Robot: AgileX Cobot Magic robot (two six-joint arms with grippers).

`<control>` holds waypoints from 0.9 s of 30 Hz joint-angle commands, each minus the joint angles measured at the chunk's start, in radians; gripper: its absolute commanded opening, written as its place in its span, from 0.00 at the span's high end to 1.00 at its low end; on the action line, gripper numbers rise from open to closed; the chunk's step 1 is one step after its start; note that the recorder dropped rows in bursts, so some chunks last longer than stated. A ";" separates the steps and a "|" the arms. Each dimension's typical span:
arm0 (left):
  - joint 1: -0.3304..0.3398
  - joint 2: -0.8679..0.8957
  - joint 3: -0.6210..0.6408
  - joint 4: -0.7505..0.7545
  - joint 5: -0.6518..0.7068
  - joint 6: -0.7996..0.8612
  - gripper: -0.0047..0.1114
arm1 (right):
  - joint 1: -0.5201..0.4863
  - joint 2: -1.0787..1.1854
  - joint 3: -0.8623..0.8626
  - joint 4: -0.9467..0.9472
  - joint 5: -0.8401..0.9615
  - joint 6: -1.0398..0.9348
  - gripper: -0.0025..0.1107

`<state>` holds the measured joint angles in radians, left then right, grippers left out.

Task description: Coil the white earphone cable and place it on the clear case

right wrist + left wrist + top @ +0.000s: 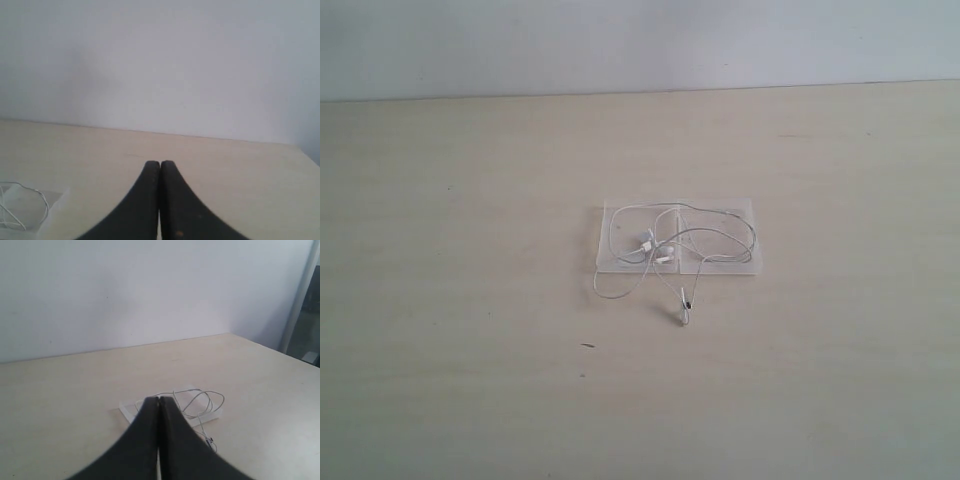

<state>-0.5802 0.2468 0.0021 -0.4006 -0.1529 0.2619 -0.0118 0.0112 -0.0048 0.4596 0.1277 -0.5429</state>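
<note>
The clear case lies open and flat in the middle of the table. The white earphone cable rests in loose loops across both halves, its two earbuds near the case's centre. One strand runs off the near edge and ends in a small loop with the plug on the table. Neither arm shows in the exterior view. My left gripper is shut and empty, well short of the case and cable. My right gripper is shut and empty, with the case and cable off to one side.
The pale wooden table stretches back to a plain white wall. Two small dark specks lie on the table near the front. A window frame stands beyond the table's edge in the left wrist view.
</note>
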 commanded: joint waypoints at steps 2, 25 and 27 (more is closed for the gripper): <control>0.000 -0.004 -0.002 0.005 0.006 -0.006 0.96 | -0.035 0.006 0.005 -0.015 0.036 -0.011 0.98; 0.000 -0.004 -0.002 0.007 0.006 -0.006 0.96 | -0.035 0.005 0.005 -0.383 0.043 0.444 0.98; 0.000 -0.004 -0.002 0.007 0.006 -0.006 0.96 | -0.035 0.005 0.005 -0.383 0.043 0.444 0.98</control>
<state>-0.5802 0.2468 0.0021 -0.3982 -0.1508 0.2619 -0.0421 0.0115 -0.0048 0.0849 0.1688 -0.1068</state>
